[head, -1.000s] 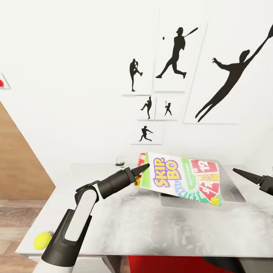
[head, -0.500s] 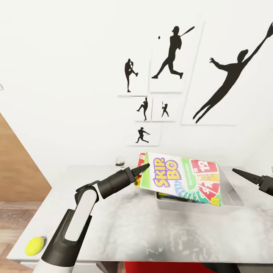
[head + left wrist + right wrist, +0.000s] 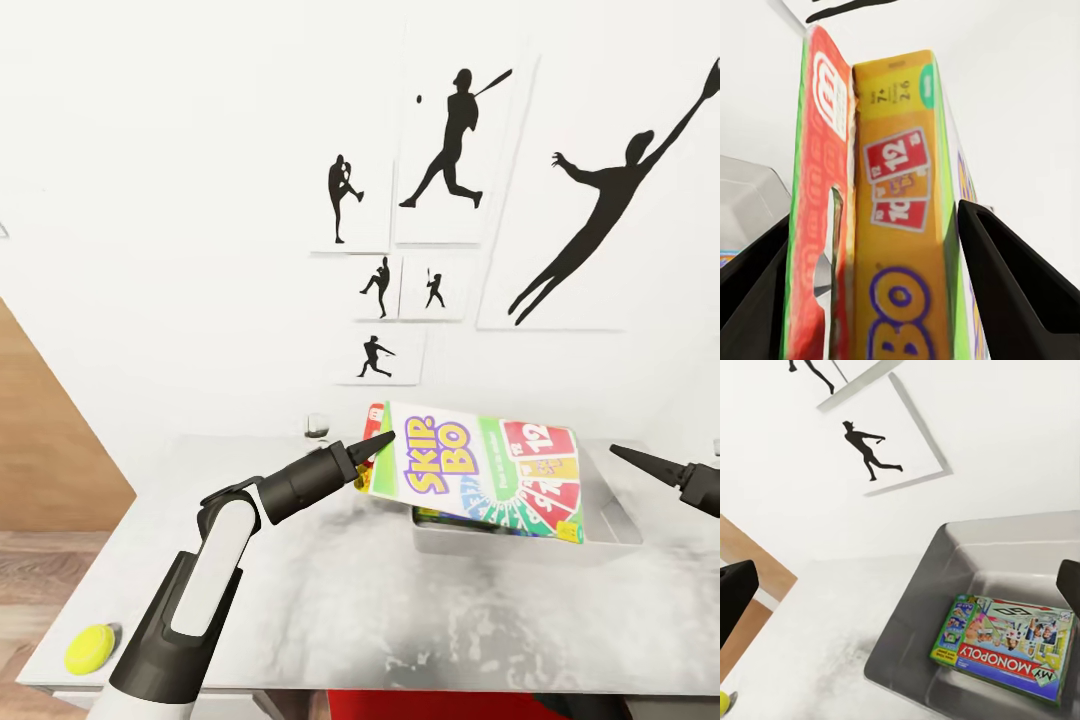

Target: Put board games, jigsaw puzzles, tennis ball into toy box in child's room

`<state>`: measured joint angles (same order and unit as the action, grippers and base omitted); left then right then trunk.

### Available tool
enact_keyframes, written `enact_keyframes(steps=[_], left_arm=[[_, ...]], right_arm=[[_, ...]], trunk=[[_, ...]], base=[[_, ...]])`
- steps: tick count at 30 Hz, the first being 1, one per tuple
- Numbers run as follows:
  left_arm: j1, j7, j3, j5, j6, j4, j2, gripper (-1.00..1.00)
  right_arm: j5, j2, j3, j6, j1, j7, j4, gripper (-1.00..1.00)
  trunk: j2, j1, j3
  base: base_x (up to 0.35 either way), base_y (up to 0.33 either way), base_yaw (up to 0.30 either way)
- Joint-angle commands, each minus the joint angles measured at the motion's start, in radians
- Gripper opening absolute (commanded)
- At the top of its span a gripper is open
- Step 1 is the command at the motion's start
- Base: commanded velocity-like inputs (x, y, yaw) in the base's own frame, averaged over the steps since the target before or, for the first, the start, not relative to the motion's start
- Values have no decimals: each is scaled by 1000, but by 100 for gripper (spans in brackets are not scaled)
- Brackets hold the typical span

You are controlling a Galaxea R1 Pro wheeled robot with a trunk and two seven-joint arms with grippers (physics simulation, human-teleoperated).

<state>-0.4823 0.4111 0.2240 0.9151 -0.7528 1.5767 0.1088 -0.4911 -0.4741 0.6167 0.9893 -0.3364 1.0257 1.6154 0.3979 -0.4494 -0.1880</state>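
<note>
Head view: left gripper [image 3: 372, 448] pinching the near-left edge of the Skip-Bo board game [image 3: 480, 468], held tilted over the toy box [image 3: 612, 522] toward the bench's [image 3: 330, 590] far right; tennis ball [image 3: 90, 648] at the bench's near-left corner; right gripper [image 3: 640, 464] hovering over the toy box's right side, spread not readable here. Left wrist view: one box between the fingers [image 3: 1020, 285], the Skip-Bo game, its red hang-tab panel beside its yellow-orange side. Stiff, light cardboard, slick printed faces, likely to pivot when held by one edge. Right wrist view: fingers wide apart, nothing between; Monopoly box [image 3: 1009, 645] lying flat inside the toy box.
</note>
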Motion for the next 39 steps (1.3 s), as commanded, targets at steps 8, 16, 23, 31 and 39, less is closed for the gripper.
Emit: enact_keyframes(steps=[8, 16, 23, 31, 39], left_arm=[[-1, -1, 0, 4, -7, 0, 1, -100], [0, -1, 0, 3, -3, 0, 2, -100], [3, 0, 0, 4, 17, 0, 0, -100], [5, 0, 0, 4, 24, 0, 0, -100], [5, 0, 0, 3, 25, -1, 0, -100]], right_arm=[[2, 0, 1, 4, -1, 4, 0, 100], [2, 0, 1, 5, -1, 4, 0, 100], [2, 0, 1, 5, -1, 4, -1, 100], [2, 0, 0, 4, -1, 3, 0, 100], [7, 0, 2, 2, -1, 0, 0, 100]], trunk=[[2, -1, -2], [2, -1, -2], [2, -1, -2], [2, -1, -2], [2, -1, -2]], base=[[0, -179, 0], [0, -147, 0], [0, -31, 0], [0, -7, 0], [0, -1, 0]])
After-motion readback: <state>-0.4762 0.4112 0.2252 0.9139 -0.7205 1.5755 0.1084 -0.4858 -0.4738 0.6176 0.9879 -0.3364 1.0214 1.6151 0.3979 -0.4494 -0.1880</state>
